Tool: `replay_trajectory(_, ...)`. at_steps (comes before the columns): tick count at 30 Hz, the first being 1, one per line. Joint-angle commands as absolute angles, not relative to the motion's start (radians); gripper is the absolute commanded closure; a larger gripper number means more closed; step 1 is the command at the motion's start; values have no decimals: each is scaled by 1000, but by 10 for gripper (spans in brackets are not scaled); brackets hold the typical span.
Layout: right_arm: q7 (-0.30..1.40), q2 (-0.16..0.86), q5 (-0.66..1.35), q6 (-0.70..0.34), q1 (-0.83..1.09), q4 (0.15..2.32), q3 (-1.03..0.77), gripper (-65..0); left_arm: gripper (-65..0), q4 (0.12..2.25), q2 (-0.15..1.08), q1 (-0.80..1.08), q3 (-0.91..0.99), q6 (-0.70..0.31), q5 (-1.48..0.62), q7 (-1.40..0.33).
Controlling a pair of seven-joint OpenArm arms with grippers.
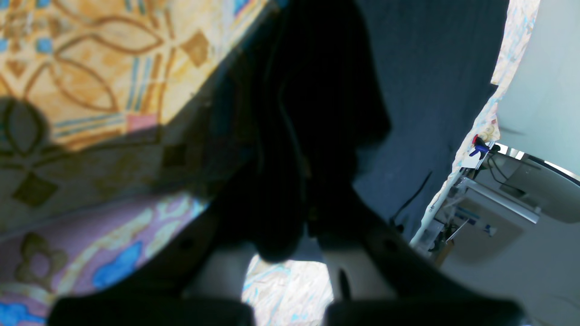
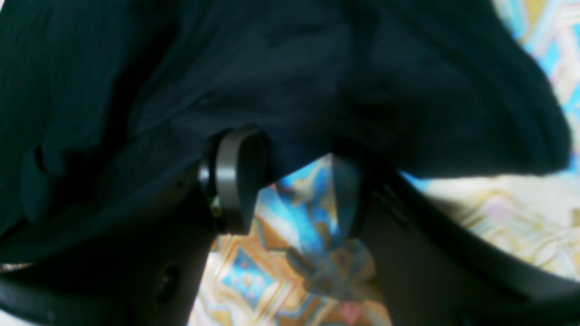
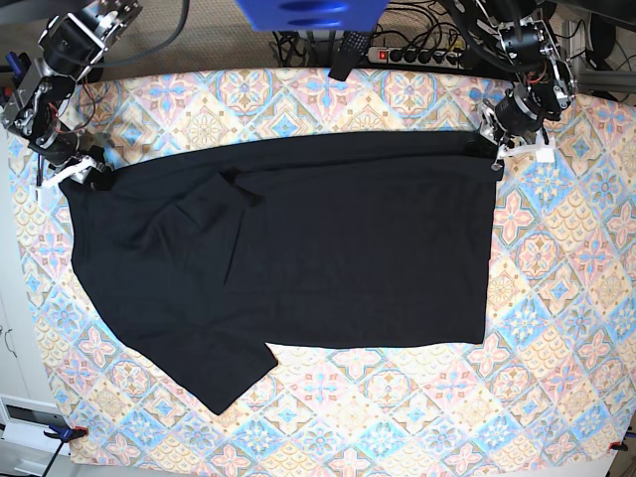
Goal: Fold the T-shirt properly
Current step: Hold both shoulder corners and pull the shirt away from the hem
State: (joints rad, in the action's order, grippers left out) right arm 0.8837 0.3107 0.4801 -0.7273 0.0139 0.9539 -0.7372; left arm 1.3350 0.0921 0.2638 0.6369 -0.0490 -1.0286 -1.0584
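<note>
A: A patterned tablecloth [image 3: 556, 328] in orange, blue and pink tiles covers the whole table, with a power strip [image 3: 417, 55] and cables along the far edge at twelve o'clock.

B: And the T-shirt [image 3: 328, 248]?

A: Spread flat over the middle of the cloth in the base view. Its long axis runs nine to three: hem at three o'clock, shoulders at nine. One sleeve sticks out toward seven o'clock, the other is tucked back over the body near ten.

B: Why are the arms at the far corners?

A: I'd judge each is there to pinch the far edge so both can carry it toward six o'clock in one lengthwise fold. The left gripper [image 3: 494, 149] sits at the hem corner around two o'clock, the right gripper [image 3: 81, 174] at the shoulder corner around ten.

B: Are they clamped?

A: In the left wrist view the left one's jaws look narrowed onto a dark bunch of fabric, so it seems to be holding the shirt. In the right wrist view the fingers [image 2: 235, 181] stand apart with tablecloth visible between them, while black cloth drapes over their tips. Whether anything is truly gripped there, I cannot tell.
</note>
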Motion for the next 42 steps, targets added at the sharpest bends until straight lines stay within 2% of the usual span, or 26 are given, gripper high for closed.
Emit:
replay_trajectory(1, 877, 331, 453, -698, 10, 952, -743, -274, 0, 1343, 110, 268, 642, -41, -1012, -1050)
replay_trajectory(9, 869, 352, 456, -698, 1, 946, -748, -274, 0, 1343, 130, 268, 644, -41, -1012, -1050)
replay_trajectory(14, 869, 352, 453, -698, -2, 946, -816, -274, 0, 1343, 140, 277, 639, -41, -1012, -1050)
replay_trajectory(35, 881, 349, 453, -698, -1, 946, -816, -277, 0, 1343, 142, 292, 639, -41, -1012, -1050)
replay_trajectory(42, 918, 320, 456, -698, 2, 955, -814, -380, 0, 1343, 142, 291, 639, -41, -1012, -1050)
